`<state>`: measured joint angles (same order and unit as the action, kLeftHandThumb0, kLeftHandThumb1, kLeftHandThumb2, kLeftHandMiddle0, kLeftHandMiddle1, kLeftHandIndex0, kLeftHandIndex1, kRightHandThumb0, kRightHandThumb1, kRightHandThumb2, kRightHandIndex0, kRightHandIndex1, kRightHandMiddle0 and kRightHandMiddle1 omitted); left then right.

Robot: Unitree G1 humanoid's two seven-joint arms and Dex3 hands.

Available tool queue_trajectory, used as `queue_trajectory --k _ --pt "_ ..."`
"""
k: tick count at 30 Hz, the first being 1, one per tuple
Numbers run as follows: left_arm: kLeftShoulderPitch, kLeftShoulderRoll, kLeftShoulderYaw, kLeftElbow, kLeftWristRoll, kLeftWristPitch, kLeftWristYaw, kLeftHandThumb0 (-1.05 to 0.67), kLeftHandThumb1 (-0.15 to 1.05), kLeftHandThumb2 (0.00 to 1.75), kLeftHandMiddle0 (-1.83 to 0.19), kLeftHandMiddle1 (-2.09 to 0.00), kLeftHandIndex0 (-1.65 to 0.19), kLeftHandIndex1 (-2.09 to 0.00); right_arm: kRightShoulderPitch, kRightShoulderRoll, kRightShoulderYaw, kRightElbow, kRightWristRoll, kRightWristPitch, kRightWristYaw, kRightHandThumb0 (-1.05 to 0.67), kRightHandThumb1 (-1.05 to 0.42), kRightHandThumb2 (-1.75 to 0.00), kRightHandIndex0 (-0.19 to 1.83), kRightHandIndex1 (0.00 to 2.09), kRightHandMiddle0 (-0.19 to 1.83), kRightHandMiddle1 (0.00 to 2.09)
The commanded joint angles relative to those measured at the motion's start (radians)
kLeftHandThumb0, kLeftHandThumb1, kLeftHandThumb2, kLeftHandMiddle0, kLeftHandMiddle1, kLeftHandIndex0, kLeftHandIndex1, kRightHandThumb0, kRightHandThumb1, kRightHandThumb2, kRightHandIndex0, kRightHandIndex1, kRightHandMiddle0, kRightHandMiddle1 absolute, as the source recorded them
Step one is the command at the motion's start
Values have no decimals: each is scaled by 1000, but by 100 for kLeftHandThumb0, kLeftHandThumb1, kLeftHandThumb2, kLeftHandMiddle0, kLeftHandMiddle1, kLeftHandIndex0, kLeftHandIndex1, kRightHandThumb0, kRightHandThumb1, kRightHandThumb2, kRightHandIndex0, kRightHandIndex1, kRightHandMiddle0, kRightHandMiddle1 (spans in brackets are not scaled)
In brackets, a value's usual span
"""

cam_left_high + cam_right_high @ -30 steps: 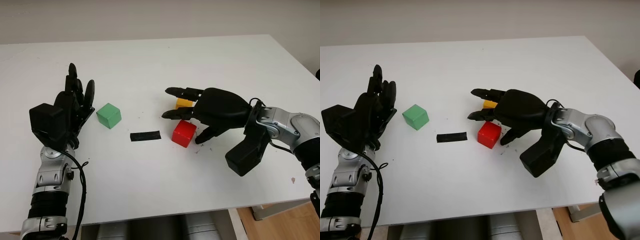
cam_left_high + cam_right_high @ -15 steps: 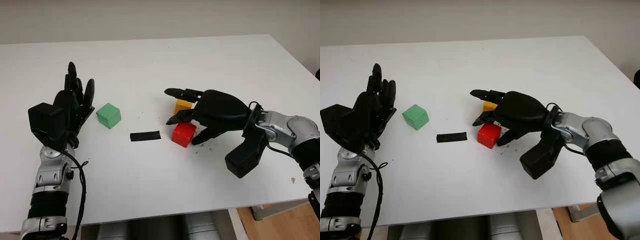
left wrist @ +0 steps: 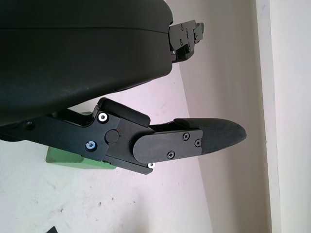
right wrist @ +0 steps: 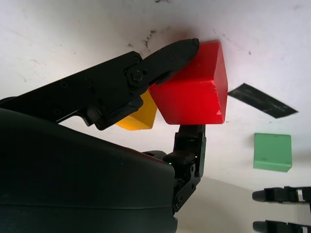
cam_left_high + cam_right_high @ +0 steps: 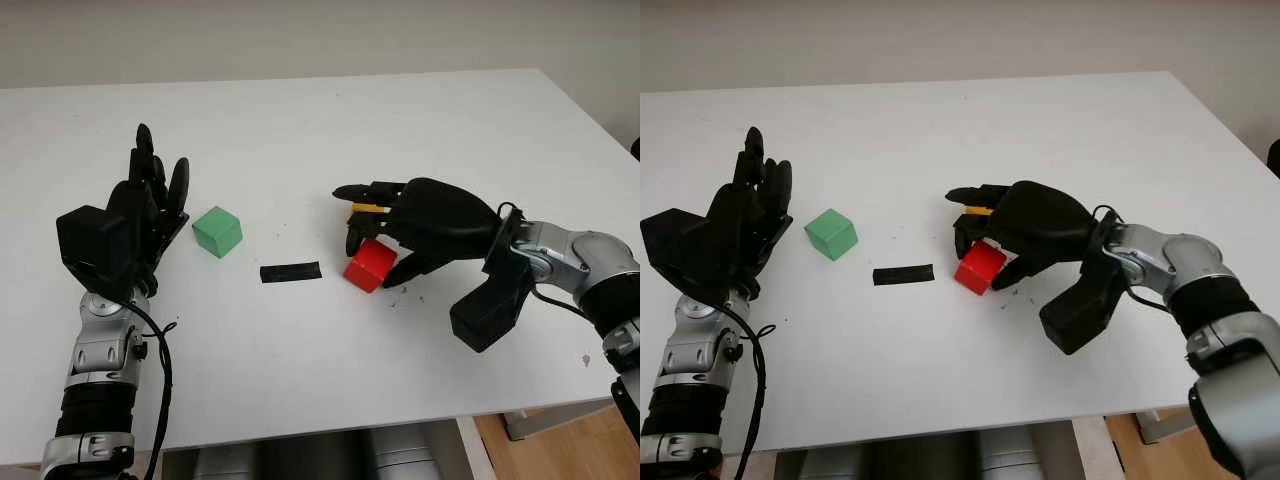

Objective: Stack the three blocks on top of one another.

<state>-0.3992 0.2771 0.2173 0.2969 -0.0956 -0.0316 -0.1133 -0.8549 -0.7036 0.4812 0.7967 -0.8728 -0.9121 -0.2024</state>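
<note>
Right now the right robot hand (image 5: 378, 232) grips the red block (image 5: 370, 265), tilted, on the white table (image 5: 300, 360), with the yellow block (image 4: 138, 118) just behind it. Well to the left, the green block (image 5: 217, 231) sits beside the open left robot hand (image 5: 140, 215), and a black strip (image 5: 290, 272) lies between the blocks.

yellow block (image 5: 367, 208) just behind red block (image 5: 370, 266) (small gap) | open table (image 5: 300, 130) beyond
</note>
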Motion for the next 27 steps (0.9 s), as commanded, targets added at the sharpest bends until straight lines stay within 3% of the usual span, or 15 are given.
queue_trajectory --k 1,13,22,27 --pt "-10 10 -3 -8 6 -10 0 -75 105 54 19 0 19 0 -23 13 -31 1 56 6 28 -43 -95 -5 34 9 42 142" --pt "-19 -1 -11 6 11 -24 10 -75 105 53 19 0 19 0 -76 202 -178 -9 531 128 422 -42 -94 -5 32 7 39 141" --pt "-7 0 -6 -14 7 -11 19 -79 105 50 19 0 19 0 -83 330 -216 -3 656 295 605 -44 -93 -5 31 6 42 143" --pt "-6 -1 -5 -20 5 -6 25 -79 105 49 19 0 19 0 -91 342 -207 -13 636 383 671 -45 -92 -5 24 3 42 143"
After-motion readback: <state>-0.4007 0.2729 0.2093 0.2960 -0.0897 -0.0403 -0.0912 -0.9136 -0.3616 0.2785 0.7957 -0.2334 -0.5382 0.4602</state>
